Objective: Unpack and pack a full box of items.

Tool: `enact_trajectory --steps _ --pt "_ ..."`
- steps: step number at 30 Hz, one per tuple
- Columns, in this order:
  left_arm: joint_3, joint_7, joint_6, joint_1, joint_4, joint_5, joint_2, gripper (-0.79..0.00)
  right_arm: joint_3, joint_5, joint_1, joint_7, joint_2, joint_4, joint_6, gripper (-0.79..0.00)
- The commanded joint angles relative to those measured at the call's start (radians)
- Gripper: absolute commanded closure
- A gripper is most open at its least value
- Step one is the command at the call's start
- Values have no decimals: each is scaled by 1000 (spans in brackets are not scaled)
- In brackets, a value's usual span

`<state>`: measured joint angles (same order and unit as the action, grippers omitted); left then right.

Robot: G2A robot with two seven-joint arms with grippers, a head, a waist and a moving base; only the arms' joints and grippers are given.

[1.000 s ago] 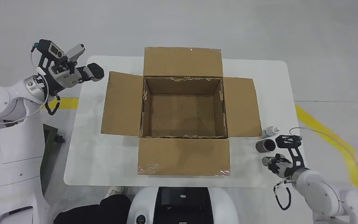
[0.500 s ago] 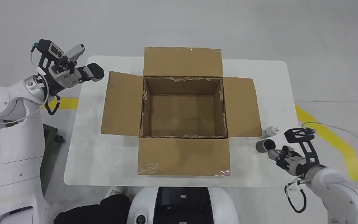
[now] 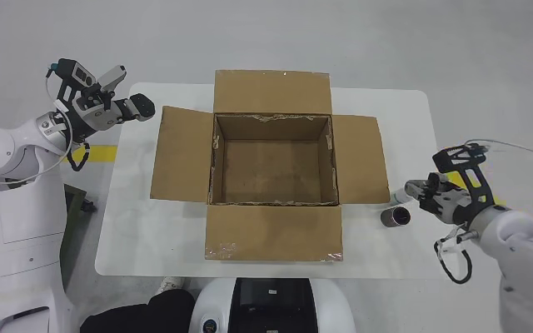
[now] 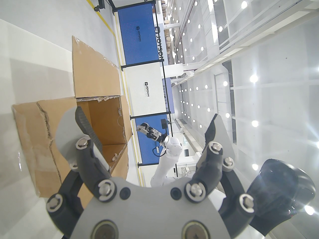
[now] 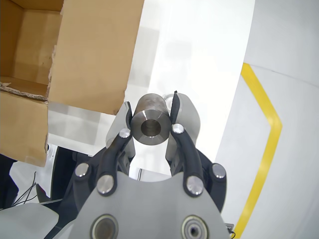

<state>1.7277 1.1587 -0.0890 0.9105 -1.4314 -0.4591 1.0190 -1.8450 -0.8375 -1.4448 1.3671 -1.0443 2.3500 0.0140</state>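
The open cardboard box (image 3: 275,231) stands empty in the middle of the white table (image 3: 133,241). A grey metal cylinder (image 3: 395,217) lies on the table right of the box, hollow end toward my right gripper (image 3: 419,191). That gripper hangs just behind and right of it, over a small white bottle (image 3: 403,194). In the right wrist view a second metal cylinder (image 5: 151,120) shows, held between the fingers of the right gripper (image 5: 152,99), with the bottle (image 5: 167,98) beyond. My left gripper (image 3: 141,106) hovers open and empty over the table's back left corner, also seen as the left gripper (image 4: 147,115).
The box's flaps lie spread outward on all sides; its right flap (image 5: 94,45) reaches close to the cylinder. Bare table runs along the right edge (image 3: 420,133) and left of the box. A yellow floor line (image 5: 269,115) lies beyond the table's right side.
My right gripper has moved from the front right of the cylinder toward the back, ending beside the bottle. The cylinder on the table has stayed in place. The left arm has not moved.
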Motion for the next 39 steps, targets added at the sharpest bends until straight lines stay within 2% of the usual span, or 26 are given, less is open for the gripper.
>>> enact_trajectory --steps 1,15,29,39 --pt "0 0 0 0 0 0 0 -785 25 -3 51 16 4 0 -6 0" --pt "0 0 0 0 0 0 0 -785 271 -7 294 34 12 -6 -92 0" --pt "0 0 0 0 0 0 0 -785 649 65 622 -133 -30 -271 -138 0" --pt "0 0 0 0 0 0 0 -785 849 148 802 -228 -81 -478 -143 0"
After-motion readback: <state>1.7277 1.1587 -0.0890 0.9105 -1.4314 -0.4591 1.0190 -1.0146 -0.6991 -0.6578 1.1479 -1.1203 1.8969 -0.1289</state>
